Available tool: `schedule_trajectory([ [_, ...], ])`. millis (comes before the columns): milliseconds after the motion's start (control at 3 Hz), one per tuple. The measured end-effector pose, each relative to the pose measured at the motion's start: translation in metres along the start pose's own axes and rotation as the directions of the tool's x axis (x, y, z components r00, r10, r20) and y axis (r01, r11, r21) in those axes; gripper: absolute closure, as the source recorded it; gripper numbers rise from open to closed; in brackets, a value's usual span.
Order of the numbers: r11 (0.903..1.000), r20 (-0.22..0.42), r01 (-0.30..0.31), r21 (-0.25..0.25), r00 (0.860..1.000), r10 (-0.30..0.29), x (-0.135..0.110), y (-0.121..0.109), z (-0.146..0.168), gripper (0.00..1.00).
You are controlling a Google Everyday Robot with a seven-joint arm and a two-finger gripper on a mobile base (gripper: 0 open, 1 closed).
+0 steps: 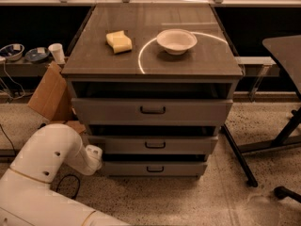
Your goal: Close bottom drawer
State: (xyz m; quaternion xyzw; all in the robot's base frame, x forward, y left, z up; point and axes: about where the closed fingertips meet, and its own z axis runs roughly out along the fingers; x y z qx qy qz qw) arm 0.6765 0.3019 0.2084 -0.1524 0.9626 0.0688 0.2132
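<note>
Gripper (95, 153) sits low at the cabinet's left lower corner, on the end of the white arm (47, 160). It looks to be touching the left end of the bottom drawer (154, 169), though it's dim there, and it is shut, though I can't tell whether it grips anything thin. The drawer runs off to its right, slightly out, with a dark gap above. Higher up are the middle drawer (154, 145) and top drawer (151, 110). The cabinet top (197, 65) carries a yellow sponge (119, 41) and a white bowl (176, 40). Speckled floor (188, 201) below, cardboard (49, 95) up-left.
</note>
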Motion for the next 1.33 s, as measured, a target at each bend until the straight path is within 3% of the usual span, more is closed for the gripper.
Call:
schedule_trajectory([
  [1333,0.9994,-0.009,0.028,-0.019,1.0,-0.028,0.023,-0.01,-0.027,1.0],
])
